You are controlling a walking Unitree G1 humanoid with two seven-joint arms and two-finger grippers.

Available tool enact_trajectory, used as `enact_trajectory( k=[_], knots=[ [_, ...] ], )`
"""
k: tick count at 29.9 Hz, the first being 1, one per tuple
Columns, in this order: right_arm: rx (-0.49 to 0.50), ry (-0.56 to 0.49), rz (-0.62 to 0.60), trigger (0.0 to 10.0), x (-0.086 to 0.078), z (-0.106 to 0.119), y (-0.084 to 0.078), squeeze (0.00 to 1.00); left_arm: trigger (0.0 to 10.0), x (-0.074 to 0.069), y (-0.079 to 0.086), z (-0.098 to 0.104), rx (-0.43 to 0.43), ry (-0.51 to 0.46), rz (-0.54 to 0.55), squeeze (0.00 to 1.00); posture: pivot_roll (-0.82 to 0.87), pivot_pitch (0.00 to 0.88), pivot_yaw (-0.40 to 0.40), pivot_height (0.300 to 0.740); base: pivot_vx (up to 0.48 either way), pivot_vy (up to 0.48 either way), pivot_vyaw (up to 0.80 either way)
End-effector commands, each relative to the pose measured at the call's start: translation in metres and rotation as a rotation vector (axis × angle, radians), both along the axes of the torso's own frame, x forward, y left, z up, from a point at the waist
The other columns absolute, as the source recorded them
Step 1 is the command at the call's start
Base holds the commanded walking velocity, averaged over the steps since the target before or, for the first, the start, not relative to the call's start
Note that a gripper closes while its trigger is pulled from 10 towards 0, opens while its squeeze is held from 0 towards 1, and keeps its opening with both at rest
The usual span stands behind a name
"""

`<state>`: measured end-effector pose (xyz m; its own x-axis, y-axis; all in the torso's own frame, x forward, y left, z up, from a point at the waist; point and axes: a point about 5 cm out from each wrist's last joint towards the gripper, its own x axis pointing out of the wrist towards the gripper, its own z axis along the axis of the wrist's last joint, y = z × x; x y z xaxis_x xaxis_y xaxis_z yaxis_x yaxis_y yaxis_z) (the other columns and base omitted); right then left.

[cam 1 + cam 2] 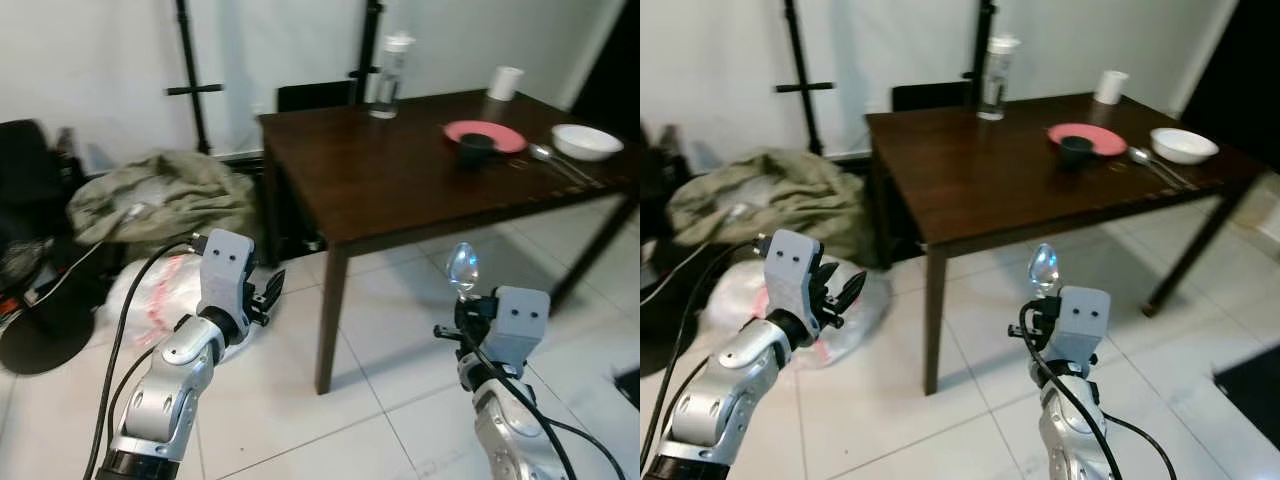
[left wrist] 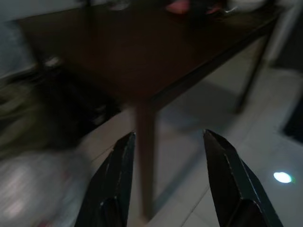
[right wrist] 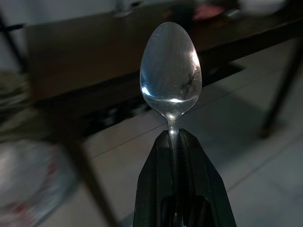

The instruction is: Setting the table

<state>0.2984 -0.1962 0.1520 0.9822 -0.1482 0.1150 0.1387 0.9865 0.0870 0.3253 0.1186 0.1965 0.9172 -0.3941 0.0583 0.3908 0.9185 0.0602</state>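
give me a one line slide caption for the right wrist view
Right pincer shut on a spoon, bowl end pointing out, with the dark wooden table blurred beyond.

No text, label or sign is legible.

A dark wooden table (image 1: 400, 170) stands on pale floor tiles (image 1: 300, 400) beside a white wall (image 1: 100, 60).

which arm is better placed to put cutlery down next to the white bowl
Right. The right tool is shut on a shiny metal spoon, bowl end up, and it is on the side of the dark wooden table where the white bowl sits. The left tool is open and holds nothing.
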Motion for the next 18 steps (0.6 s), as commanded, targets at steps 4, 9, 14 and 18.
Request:
enact_trajectory(
  k=[4,9,14,18],
  knots=[
    [0.006,0.015,-0.006,10.0,-0.0018,-0.0041,-0.0006,0.00,10.0,-0.0014,0.0011,-0.0038,-0.002,0.015,-0.006,0.00,0.06,0.067,0.067,0.740,0.000,0.000,-0.80],
    [0.008,0.014,-0.007,10.0,-0.0016,-0.0038,-0.0008,0.00,10.0,-0.0013,0.0004,-0.0034,-0.001,0.010,-0.013,0.00,0.06,0.065,0.069,0.740,0.000,0.000,-0.80],
    [0.008,0.011,-0.008,10.0,-0.0014,-0.0033,-0.0010,0.00,10.0,-0.0009,-0.0001,-0.0025,-0.002,0.006,-0.020,0.00,0.05,0.063,0.069,0.740,0.000,0.000,-0.80],
    [0.006,0.010,-0.008,10.0,-0.0013,-0.0032,-0.0010,0.00,10.0,-0.0011,-0.0018,-0.0023,-0.005,0.006,-0.031,0.00,0.05,0.058,0.070,0.740,0.000,0.000,-0.80]
  ],
)
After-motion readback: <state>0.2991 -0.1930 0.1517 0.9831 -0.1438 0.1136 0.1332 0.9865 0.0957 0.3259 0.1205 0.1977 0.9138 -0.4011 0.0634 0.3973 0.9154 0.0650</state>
